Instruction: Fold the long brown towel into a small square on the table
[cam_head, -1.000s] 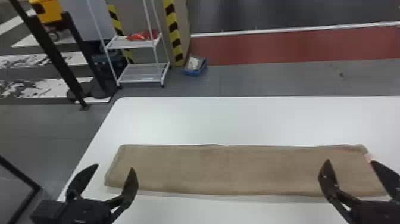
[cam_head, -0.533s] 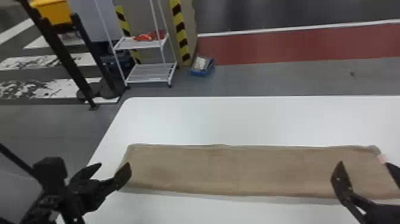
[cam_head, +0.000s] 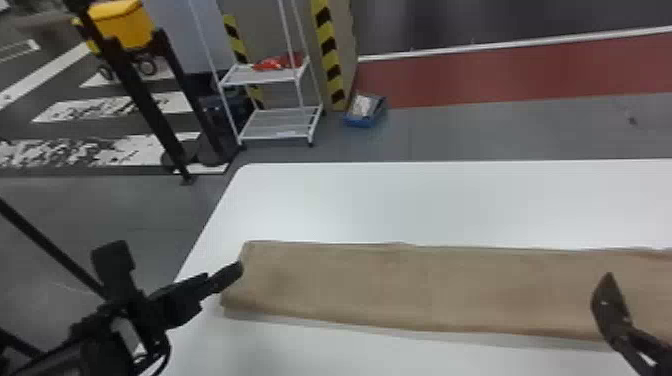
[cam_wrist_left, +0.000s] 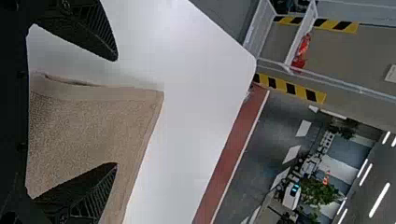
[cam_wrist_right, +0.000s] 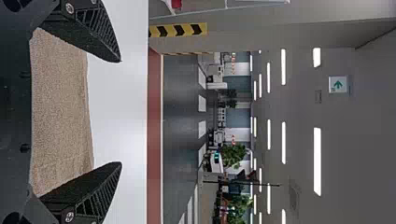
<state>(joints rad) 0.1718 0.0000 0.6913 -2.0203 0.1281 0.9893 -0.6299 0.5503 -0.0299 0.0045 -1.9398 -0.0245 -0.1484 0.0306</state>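
The brown towel (cam_head: 400, 290) lies flat as a long strip across the white table. At the towel's left end is my left gripper (cam_head: 222, 280), its tip over or beside that edge; contact cannot be told. In the left wrist view this gripper (cam_wrist_left: 116, 112) is open, with the towel's end (cam_wrist_left: 93, 121) between and below its spread fingers. My right gripper (cam_head: 635, 320) is over the towel's right part. The right wrist view has that gripper (cam_wrist_right: 121, 112) open too, the towel (cam_wrist_right: 60, 107) lying beyond its fingers, not held.
The white table (cam_head: 425, 200) has its left edge just beside the left arm. Behind it on the floor stand a white wire shelf (cam_head: 280, 122), a blue box (cam_head: 366, 110) and dark posts (cam_head: 140, 100).
My left gripper has turned and swung inward to the towel's left end. The head view has shifted left, so table and towel appear farther right. The right gripper stays over the towel's right part.
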